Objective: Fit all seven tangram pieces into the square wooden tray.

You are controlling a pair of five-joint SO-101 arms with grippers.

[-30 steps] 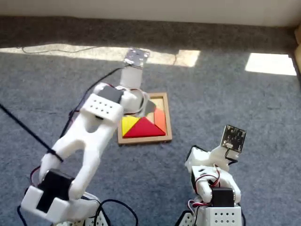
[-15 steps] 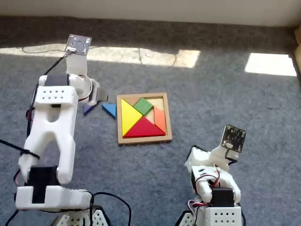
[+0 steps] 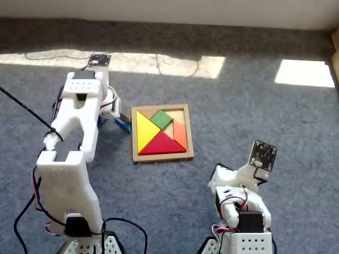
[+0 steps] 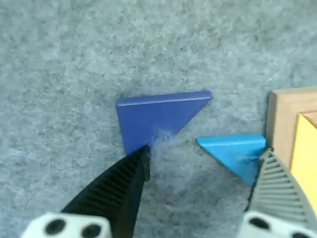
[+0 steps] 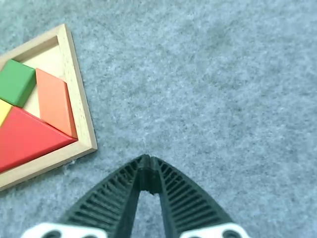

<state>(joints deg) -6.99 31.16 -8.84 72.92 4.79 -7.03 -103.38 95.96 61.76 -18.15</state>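
Note:
The square wooden tray (image 3: 161,155) holds a yellow triangle (image 3: 143,135), a red triangle (image 3: 161,144), a green square (image 3: 161,118) and an orange piece (image 3: 180,134). Just left of it on the carpet lies a light blue triangle (image 3: 123,125) (image 4: 235,151), with a dark blue triangle (image 4: 153,116) beside it. My left gripper (image 4: 205,151) is open low over both blue pieces, one fingertip at the dark blue one, the other by the light blue one. My right gripper (image 5: 146,171) is shut and empty, over carpet off the tray's corner (image 5: 81,136).
Grey carpet covers the floor, with sunlit patches (image 3: 304,71) at the back. The left arm (image 3: 79,121) stretches up the left side and hides part of the carpet by the blue pieces. The right arm (image 3: 238,198) sits folded at the front right. A cable (image 3: 175,61) runs along the back.
The left arm swung from above the tray out to the left, then settled low over the two blue triangles. The right arm has kept still.

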